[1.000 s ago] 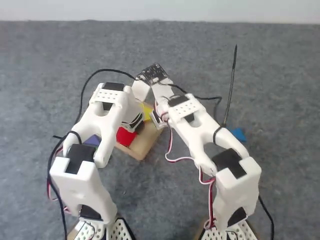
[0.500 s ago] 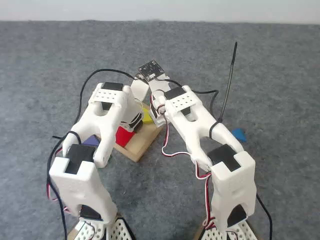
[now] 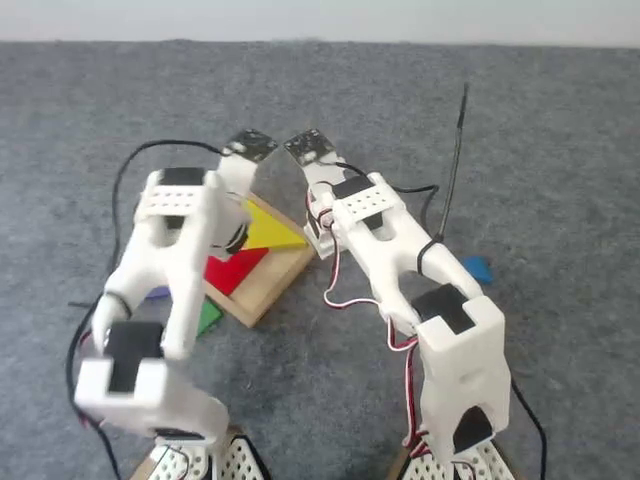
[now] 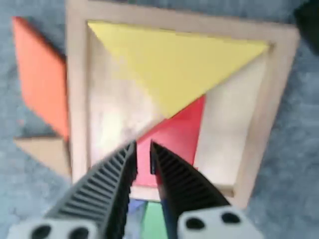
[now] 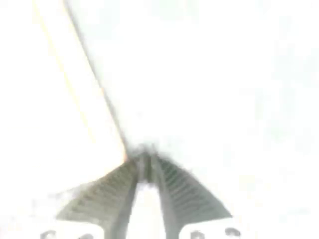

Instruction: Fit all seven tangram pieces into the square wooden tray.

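The square wooden tray (image 3: pixel 268 290) lies between the two arms. A large yellow triangle (image 3: pixel 268 232) (image 4: pixel 174 64) and a red triangle (image 3: pixel 232 272) (image 4: pixel 174 142) lie inside it. My left gripper (image 4: pixel 143 154) hovers above the red triangle, shut and holding nothing. An orange parallelogram (image 4: pixel 42 79) and a tan triangle (image 4: pixel 47 152) lie on the carpet beside the tray. A green piece (image 3: pixel 208 318) and a purple piece (image 3: pixel 157 294) sit by the tray's near side. My right gripper (image 5: pixel 146 167) is shut, low by the tray's right corner. A blue piece (image 3: pixel 478 268) lies right of the right arm.
Grey carpet (image 3: pixel 560 150) covers the whole table. A thin black cable-tie end sticks out from the right arm. Cables loop from both arms. Open carpet stretches to the far side and to the right.
My left arm has risen and pulled back to the left, uncovering the tray with its yellow and red triangles. The tray has slid slightly left. The right arm barely moved.
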Available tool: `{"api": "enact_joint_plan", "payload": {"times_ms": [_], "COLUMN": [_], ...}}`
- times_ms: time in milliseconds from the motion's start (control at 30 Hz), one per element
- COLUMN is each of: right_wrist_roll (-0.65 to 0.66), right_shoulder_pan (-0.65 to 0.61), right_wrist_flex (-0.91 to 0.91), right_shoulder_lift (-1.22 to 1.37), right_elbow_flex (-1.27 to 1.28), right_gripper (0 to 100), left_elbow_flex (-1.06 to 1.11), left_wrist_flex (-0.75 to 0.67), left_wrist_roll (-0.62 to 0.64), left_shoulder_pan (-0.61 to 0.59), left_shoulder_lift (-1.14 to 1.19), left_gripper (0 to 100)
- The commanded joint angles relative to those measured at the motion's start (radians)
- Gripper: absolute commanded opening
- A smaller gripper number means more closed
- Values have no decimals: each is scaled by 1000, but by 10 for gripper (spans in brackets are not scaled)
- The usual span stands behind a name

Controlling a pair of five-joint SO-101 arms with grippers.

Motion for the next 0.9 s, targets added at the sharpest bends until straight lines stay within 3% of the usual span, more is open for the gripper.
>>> {"api": "enact_joint_plan", "payload": {"times_ms": [0,200,367,633,733,867], "right_wrist_roll": [9,9,9,8,-2,-2], "right_shoulder_pan": [8,8,25,15,-56,-142], "right_wrist_flex": [21,22,25,18,13,-44], "right_shoulder_lift": [8,7,-35,-371,-466,-437], "right_elbow_flex": [-3,0,3,196,281,293], "right_gripper": [7,7,7,13,113,299], "left_elbow_flex": [39,88,124,259,377,602], "left_wrist_flex": [-49,-46,-54,-57,-106,-295], "left_wrist_roll": [-3,-2,37,172,190,259], "left_shoulder_pan": [-34,-8,-55,-153,-170,-201], "left_shoulder_lift": [-140,-272,-365,-559,-644,-746], "left_gripper": [38,40,40,40,40,39]}}
